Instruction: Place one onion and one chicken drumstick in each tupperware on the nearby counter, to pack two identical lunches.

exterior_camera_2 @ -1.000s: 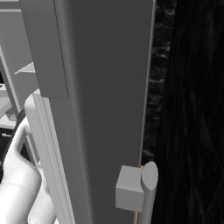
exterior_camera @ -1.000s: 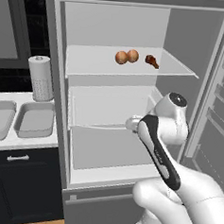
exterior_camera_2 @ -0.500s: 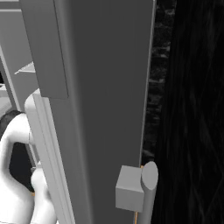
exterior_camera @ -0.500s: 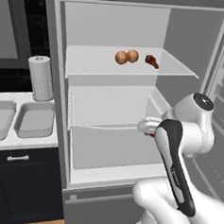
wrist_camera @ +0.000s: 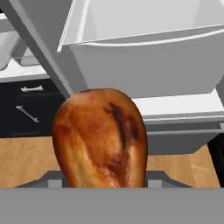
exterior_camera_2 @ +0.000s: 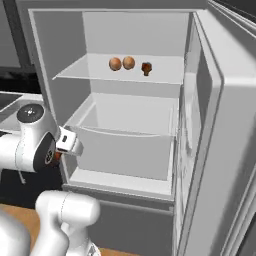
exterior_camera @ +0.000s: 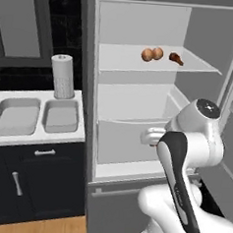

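- You face the open fridge (exterior_camera: pixel 145 22); the desk (exterior_camera: pixel 33 132) with two tupperwares (exterior_camera: pixel 15 116) lies left.
- Two onions (exterior_camera: pixel 152 54) and a drumstick (exterior_camera: pixel 175 58) lie on its upper shelf.
- Your jaws grip another chicken drumstick (wrist_camera: pixel 100 138), held between them near the drawer.

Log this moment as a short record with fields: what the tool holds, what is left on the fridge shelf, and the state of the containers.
tool: shut on a chicken drumstick, in front of the open fridge
fridge shelf: two onions side by side, one more drumstick to their right
tupperware: two on the counter, both without food
paper towel roll: upright behind the tupperware
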Controlling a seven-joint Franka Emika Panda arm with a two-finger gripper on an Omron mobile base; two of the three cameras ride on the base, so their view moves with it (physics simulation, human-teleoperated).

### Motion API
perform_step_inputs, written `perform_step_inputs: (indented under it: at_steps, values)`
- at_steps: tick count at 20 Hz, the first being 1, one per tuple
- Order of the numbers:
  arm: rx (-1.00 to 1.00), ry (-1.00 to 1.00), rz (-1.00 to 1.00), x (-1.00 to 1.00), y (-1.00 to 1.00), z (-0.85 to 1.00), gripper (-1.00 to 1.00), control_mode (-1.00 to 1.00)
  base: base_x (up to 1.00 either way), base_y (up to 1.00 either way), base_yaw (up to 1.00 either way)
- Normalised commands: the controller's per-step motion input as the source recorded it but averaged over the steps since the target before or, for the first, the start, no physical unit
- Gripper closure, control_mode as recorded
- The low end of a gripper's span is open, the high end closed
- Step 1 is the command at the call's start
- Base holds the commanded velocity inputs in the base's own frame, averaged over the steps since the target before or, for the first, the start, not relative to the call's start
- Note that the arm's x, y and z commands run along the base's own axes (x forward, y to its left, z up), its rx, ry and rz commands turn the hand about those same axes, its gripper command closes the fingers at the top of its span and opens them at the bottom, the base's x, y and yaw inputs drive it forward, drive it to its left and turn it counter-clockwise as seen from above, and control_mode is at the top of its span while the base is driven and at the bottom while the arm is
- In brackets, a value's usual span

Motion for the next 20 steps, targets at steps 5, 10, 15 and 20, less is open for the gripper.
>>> perform_step_inputs:
  at_steps: [5, 10, 15, 20]
  values:
    - [0.0, 0.0, 0.0, 0.0, 0.0, 0.0, 1.0, 1.0, 0.15, 1.0, 0.0]
    - [0.0, 0.0, 0.0, 0.0, 0.0, 0.0, 1.0, 1.0, 0.3, 1.0, 0.0]
    - [0.0, 0.0, 0.0, 0.0, 0.0, 0.0, 1.0, 1.0, 0.89, 1.0, 0.0]
    - [0.0, 0.0, 0.0, 0.0, 0.0, 0.0, 1.0, 1.0, 1.0, 0.76, -0.03]
